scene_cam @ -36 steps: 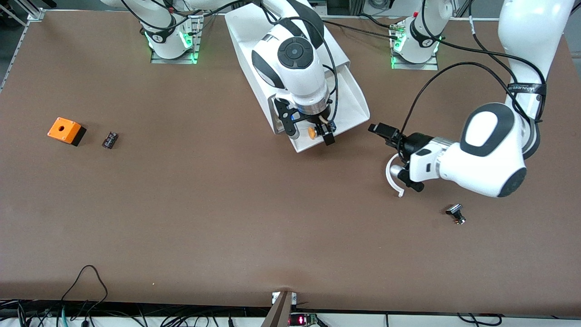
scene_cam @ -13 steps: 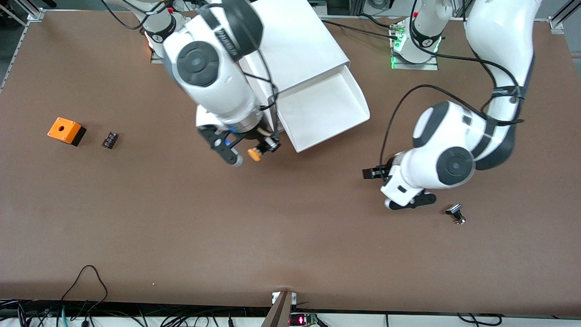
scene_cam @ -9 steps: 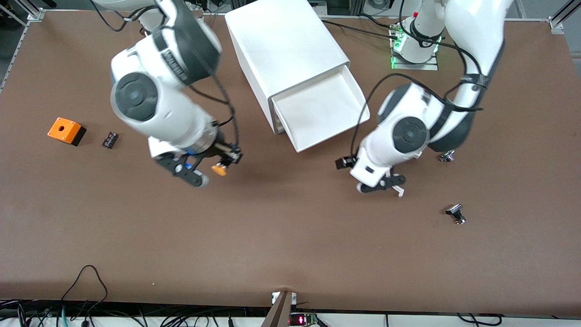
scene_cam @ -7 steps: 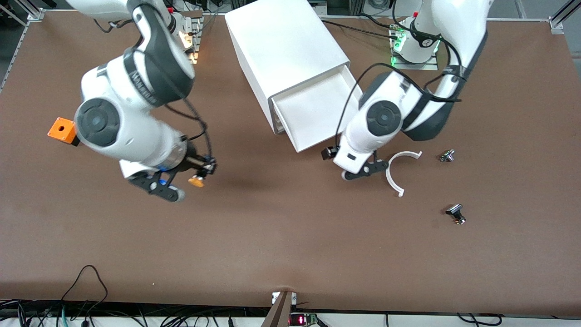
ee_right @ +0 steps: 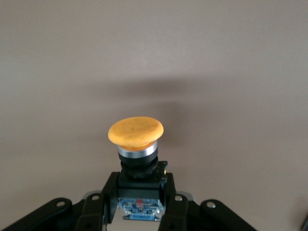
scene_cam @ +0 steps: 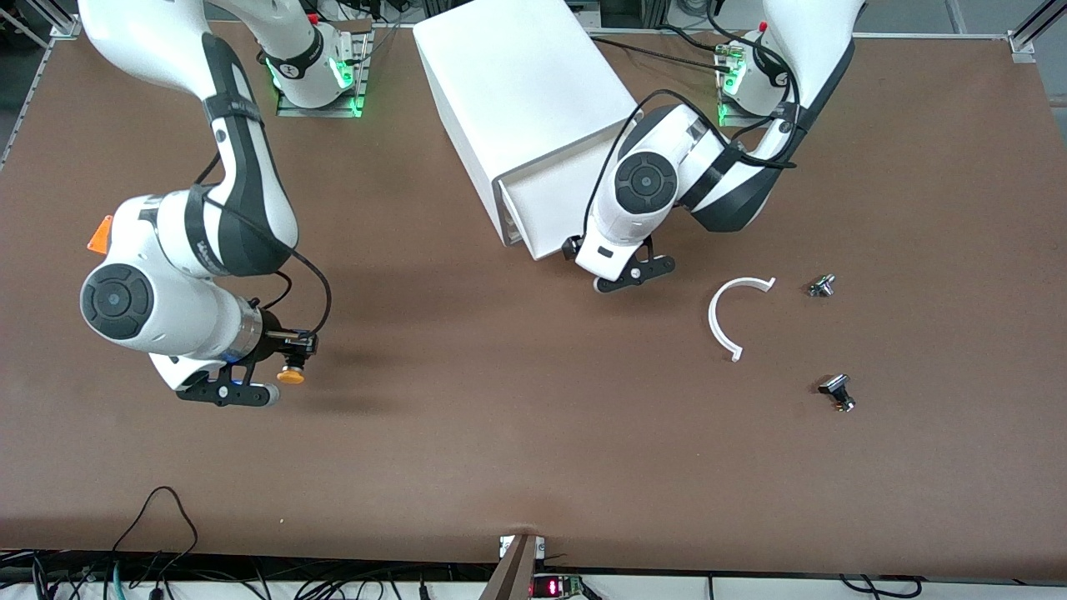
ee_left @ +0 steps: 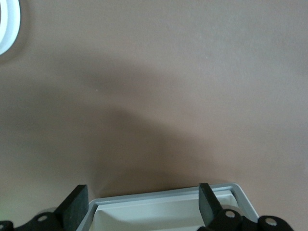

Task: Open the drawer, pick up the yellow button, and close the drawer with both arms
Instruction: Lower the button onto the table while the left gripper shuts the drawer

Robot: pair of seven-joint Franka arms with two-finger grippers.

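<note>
button clamped in the right gripper, left gripper spread at the open drawer

the right gripper point(scene_cam: 288, 360) hangs over bare table point(scene_cam: 500, 433) toward the right arm's end, its jaws clamped on the black body of the button point(scene_cam: 290, 376). in the right wrist view the button's point(ee_right: 136, 144) orange-yellow cap sticks out past the fingertips, with a silver ring just under it and only brown table below.

the left gripper point(scene_cam: 621, 271) sits at the front lip of the drawer point(scene_cam: 546, 204), the topmost one of the white cabinet point(scene_cam: 521, 79), which stands pulled out. its jaws are spread wide with nothing between them; in the left wrist view the two black fingers point(ee_left: 75, 207) straddle the drawer's point(ee_left: 163, 211) front rim.

a white curved strip point(scene_cam: 723, 321) lies on the table toward the left arm's end, with two small metal parts point(scene_cam: 821, 286) point(scene_cam: 836, 390) near it. a corner of an orange box point(scene_cam: 99, 236) peeks out beside the right arm.
</note>
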